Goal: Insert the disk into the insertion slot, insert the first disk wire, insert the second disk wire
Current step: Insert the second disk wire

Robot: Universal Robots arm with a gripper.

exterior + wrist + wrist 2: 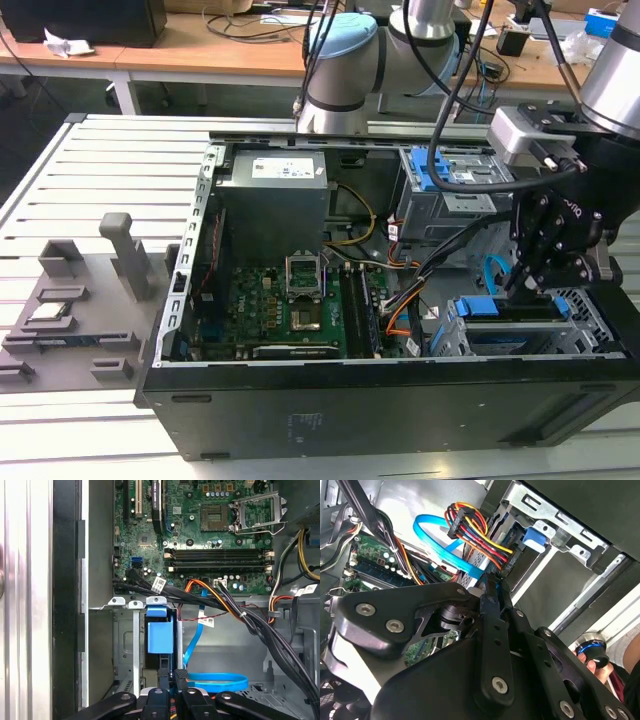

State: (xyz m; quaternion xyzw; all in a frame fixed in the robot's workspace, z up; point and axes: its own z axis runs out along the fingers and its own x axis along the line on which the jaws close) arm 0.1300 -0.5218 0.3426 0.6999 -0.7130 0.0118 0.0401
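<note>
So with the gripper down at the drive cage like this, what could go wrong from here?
Two risks stand out. The gripper sits right at the blue carrier of the disk, with the blue flat cable looped just beside it; that cable could get snagged or pinched. The multicoloured wire bundle also hangs close above the fingertips in the second wrist view, so a sideways move might tug its connector or foul the insertion slot.

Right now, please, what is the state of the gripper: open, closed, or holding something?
Gripper: fingers close together at the blue edge of the disk in the insertion slot; whether they grip anything cannot be told.
</note>
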